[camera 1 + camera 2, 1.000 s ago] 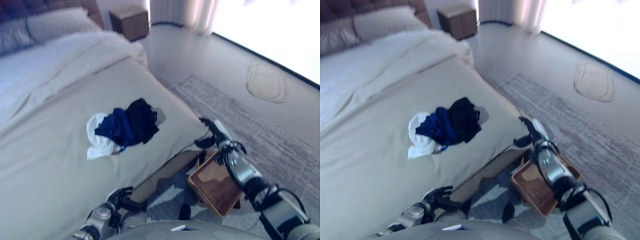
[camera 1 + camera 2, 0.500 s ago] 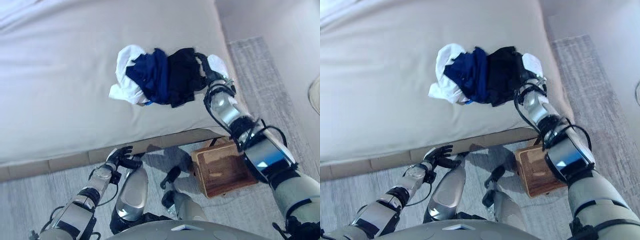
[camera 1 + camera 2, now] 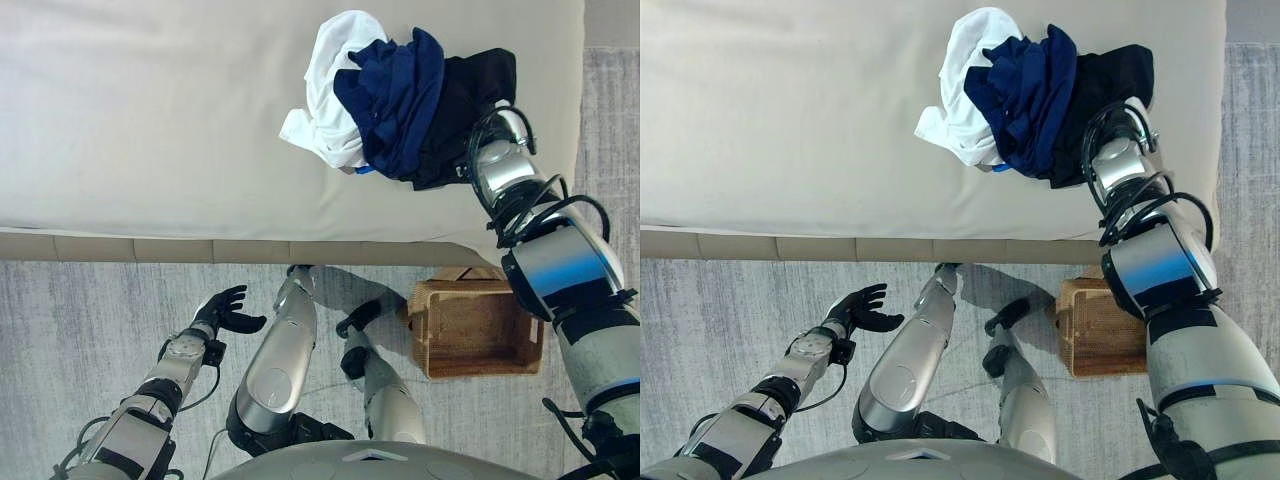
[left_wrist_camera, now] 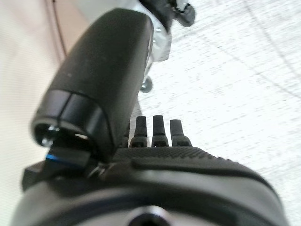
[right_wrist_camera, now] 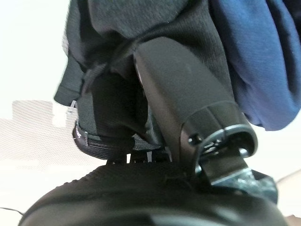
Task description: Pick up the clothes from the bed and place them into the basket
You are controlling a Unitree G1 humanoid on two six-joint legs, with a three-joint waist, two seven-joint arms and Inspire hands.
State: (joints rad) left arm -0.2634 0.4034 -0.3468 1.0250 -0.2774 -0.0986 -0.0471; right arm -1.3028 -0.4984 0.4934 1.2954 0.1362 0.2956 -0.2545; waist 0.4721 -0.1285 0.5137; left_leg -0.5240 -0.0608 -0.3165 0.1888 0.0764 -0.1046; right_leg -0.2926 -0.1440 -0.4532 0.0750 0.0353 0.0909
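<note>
On the bed: a heap of crumpled clothes [image 3: 400, 95] lies near the foot edge of the bed with the pale beige cover [image 3: 150, 110], toward the robot's right.
Clothes heap: a white garment [image 3: 325, 90] on the left, a dark blue garment [image 3: 395, 95] in the middle, a black garment [image 3: 470, 90] on the right, all overlapping.
Right robot hand [image 5: 188, 94]: reaches onto the bed and is pushed into the black garment; its thumb lies against the cloth, while its fingers are buried in the folds, so whether it grips cannot be told.
Left robot hand [image 3: 222, 310]: hangs low over the grey woven rug [image 3: 90, 330], close beside the bed, fingers spread and relaxed, holding nothing.
Basket: a brown rectangular wicker basket [image 3: 475, 328] stands on the rug beside the bed, below the right arm; no clothes show inside it.
</note>
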